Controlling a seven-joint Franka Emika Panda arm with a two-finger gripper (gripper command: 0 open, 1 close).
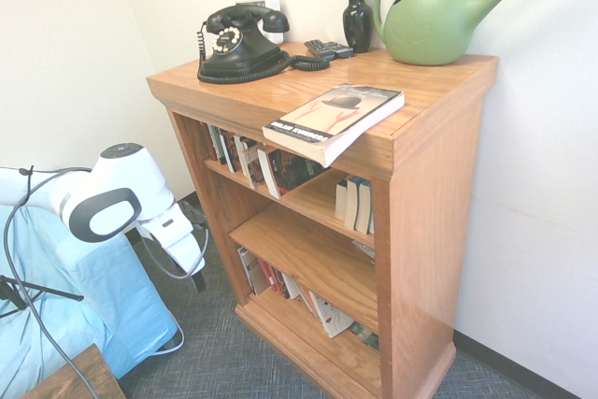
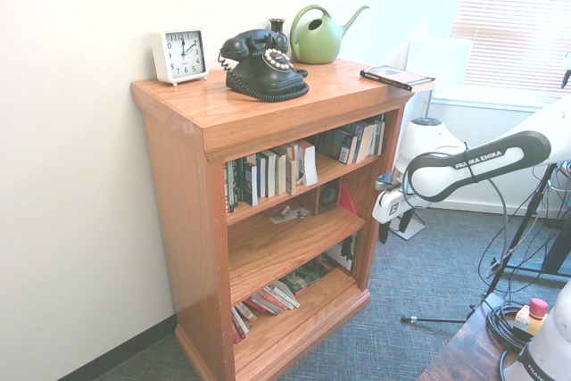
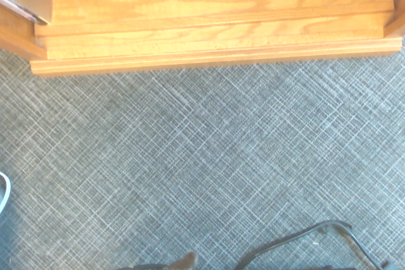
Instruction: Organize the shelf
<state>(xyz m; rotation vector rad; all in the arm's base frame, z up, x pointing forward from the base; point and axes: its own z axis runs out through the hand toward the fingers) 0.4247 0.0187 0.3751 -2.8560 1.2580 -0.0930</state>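
Observation:
The shelf (image 1: 439, 193) (image 2: 187, 220) is a honey-coloured oak bookcase against the wall. On its top, a book (image 1: 334, 121) (image 2: 397, 77) lies flat and overhangs the front edge. The top also carries a black telephone (image 1: 241, 44) (image 2: 263, 64), a green watering can (image 1: 430, 21) (image 2: 318, 36), a dark vase (image 1: 357, 18), a remote (image 1: 327, 48) and a white clock (image 2: 180, 54). Upright books (image 1: 252, 158) (image 2: 268, 174) fill the upper board, and leaning ones (image 2: 268, 301) rest on the bottom board. My gripper (image 1: 198, 279) (image 2: 385, 236) hangs low in front of the shelf, pointing down, open and holding nothing. In the wrist view, the shelf's base (image 3: 209, 36) borders grey carpet.
A blue-draped object (image 1: 103, 306) stands behind the arm. A dark wooden table corner (image 1: 70, 376) (image 2: 464, 350) juts in near the floor. Grey carpet (image 2: 401, 292) lies in front of the shelf. White walls flank the bookcase on two sides.

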